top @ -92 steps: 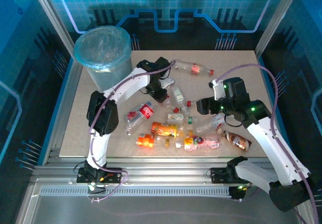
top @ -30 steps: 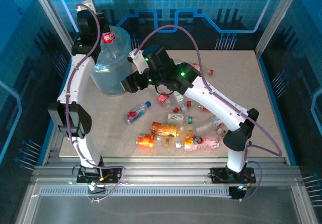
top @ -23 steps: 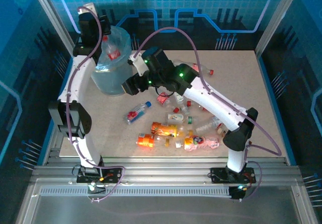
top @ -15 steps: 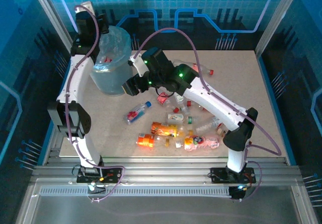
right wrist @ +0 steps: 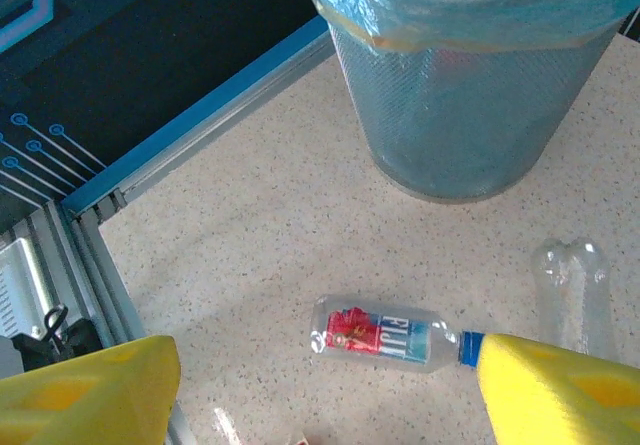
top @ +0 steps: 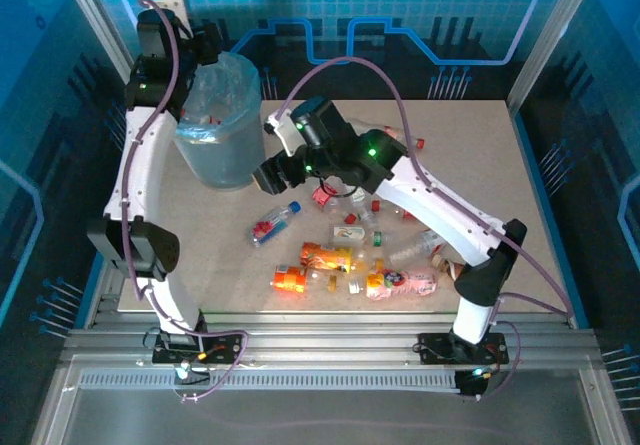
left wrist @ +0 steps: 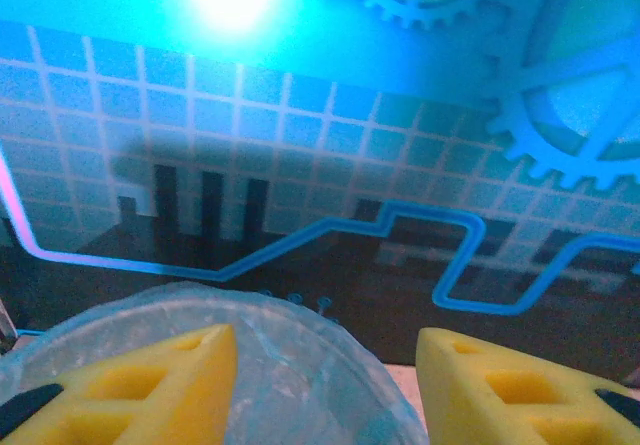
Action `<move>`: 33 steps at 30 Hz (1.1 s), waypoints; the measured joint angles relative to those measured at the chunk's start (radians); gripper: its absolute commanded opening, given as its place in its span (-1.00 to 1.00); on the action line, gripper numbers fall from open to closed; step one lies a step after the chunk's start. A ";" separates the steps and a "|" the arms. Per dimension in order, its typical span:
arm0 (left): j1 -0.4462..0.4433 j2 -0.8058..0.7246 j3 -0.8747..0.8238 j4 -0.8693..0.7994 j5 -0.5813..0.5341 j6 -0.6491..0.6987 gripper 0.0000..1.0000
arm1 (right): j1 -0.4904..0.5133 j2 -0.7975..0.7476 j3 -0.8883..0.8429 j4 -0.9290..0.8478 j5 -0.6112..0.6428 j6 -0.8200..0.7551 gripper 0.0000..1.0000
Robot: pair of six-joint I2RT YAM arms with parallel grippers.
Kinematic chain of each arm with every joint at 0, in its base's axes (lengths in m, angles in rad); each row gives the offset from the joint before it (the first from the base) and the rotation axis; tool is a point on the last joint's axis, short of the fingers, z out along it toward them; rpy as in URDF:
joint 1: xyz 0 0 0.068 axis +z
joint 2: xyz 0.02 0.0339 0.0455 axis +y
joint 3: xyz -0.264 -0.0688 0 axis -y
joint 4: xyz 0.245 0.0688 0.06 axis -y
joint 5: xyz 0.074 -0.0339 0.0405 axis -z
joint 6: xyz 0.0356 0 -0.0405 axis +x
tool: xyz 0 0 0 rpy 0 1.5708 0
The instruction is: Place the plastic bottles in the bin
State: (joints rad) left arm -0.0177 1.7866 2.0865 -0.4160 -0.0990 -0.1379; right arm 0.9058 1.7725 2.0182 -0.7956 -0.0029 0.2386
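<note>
Progress is judged as early. The round translucent pale-blue bin (top: 222, 140), lined with a clear plastic bag, stands at the far left corner of the pale speckled bench (top: 480, 165). A red-labelled item (top: 213, 118) shows inside the bin and is taken to be one bottle already delivered. The bulk of the small plastic bottles (top: 325, 256) lies scattered in a loose cluster at mid-bench, with clear red-capped ones and orange ones among them. By my estimate roughly a dozen are left to clear.

Left claw (left wrist: 325, 370): hangs above the bin's rim with its yellow fingers apart and nothing between them. It is empty.

Right claw (right wrist: 325, 385): extends across to the left half of the bench, near the base of the bin, with jaws wide apart and empty.

The nearest piece is a clear blue-capped bottle with a red and blue label (right wrist: 385, 333). It lies on its side on the bench between the bin and the right claw, its cap toward the right-hand finger. It sits ahead of the fingers, apart from both and not yet between them. A crushed clear bottle (right wrist: 575, 285) lies just beside its cap end.
</note>
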 measured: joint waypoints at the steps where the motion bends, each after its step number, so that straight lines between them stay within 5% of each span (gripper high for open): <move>1: -0.019 -0.012 0.000 -0.015 -0.001 0.012 0.05 | -0.003 -0.013 -0.013 -0.002 -0.001 0.002 0.58; 13: -0.391 -0.129 0.015 -0.154 -0.024 0.192 0.07 | -0.111 -0.275 -0.309 0.003 0.003 0.034 0.60; 20: -0.582 -0.164 -0.065 -0.179 -0.050 0.250 0.11 | -0.257 -0.487 -0.540 0.000 -0.001 0.063 0.60; 33: -0.781 -0.077 -0.143 -0.262 -0.049 0.286 0.14 | -0.550 -0.721 -0.831 -0.064 -0.082 0.076 0.59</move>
State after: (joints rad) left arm -0.7986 1.7096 1.9438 -0.6781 -0.1482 0.1478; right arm 0.3553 1.0519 1.1873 -0.8600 -0.0853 0.3141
